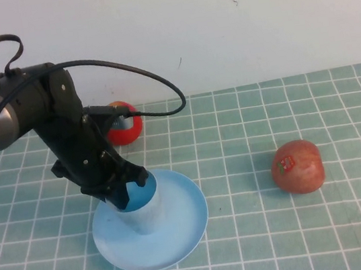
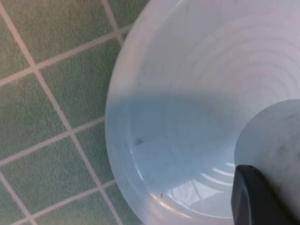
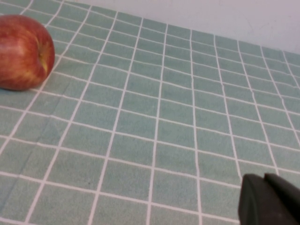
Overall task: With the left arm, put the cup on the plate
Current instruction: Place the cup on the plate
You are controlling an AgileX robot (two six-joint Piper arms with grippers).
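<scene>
The light-blue cup (image 1: 141, 205) stands upright on the left part of the light-blue plate (image 1: 180, 224). My left gripper (image 1: 124, 188) comes down on the cup's rim and is shut on it, one finger inside the cup and one outside. In the left wrist view the plate (image 2: 187, 84) fills most of the frame, the cup's wall (image 2: 276, 136) is at the edge, and a black finger (image 2: 255, 199) lies against it. My right gripper (image 3: 270, 199) is out of the high view; it hovers shut over bare tablecloth.
A red apple (image 1: 298, 166) lies on the green checked cloth to the right of the plate; it also shows in the right wrist view (image 3: 23, 51). A red ball-like object (image 1: 126, 124) sits behind the left arm. The arm's black cable (image 1: 152, 85) loops above it.
</scene>
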